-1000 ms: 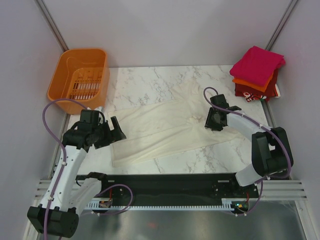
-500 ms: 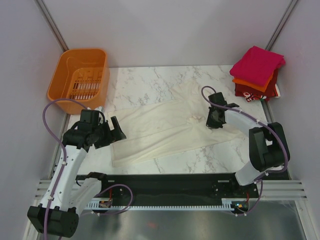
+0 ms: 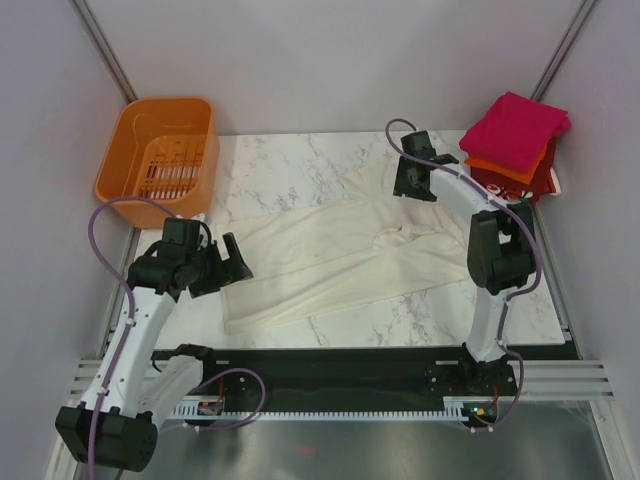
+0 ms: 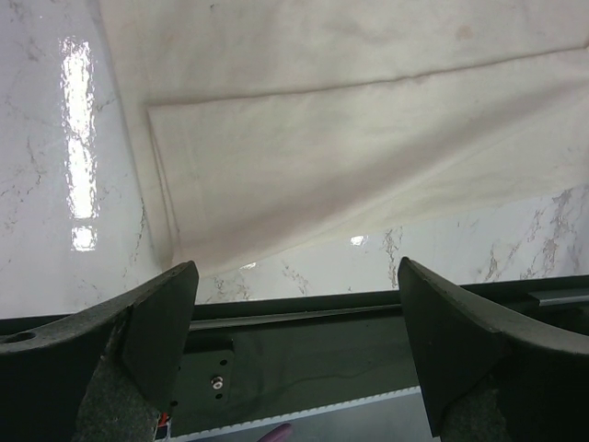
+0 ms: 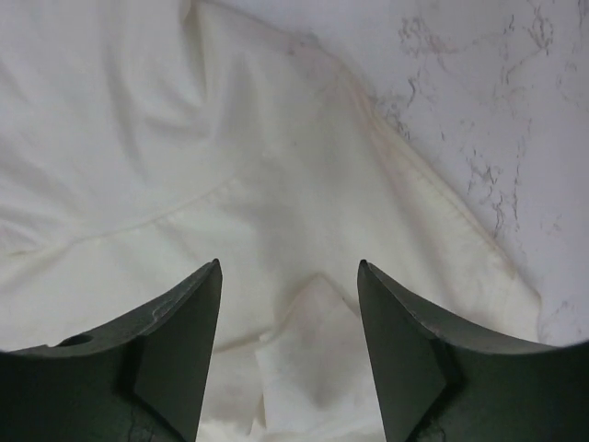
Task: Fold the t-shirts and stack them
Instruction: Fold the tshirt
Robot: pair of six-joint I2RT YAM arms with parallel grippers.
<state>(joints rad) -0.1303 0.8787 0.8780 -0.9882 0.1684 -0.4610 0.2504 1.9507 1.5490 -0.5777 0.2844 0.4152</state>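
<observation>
Judging by its lay, folding was barely begun: cream t-shirt lay spread left of folded stack, right gripper unclenched & empty beside stack, left gripper agape farther off; next needs edge grabs.

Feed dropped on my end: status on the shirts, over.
Left gripper open, empty, by near-left corner of cream t-shirt. Right gripper open, empty, above its far-right part. Shirt spread out, not stacked; folded stack at far right. Nothing in the way.
</observation>
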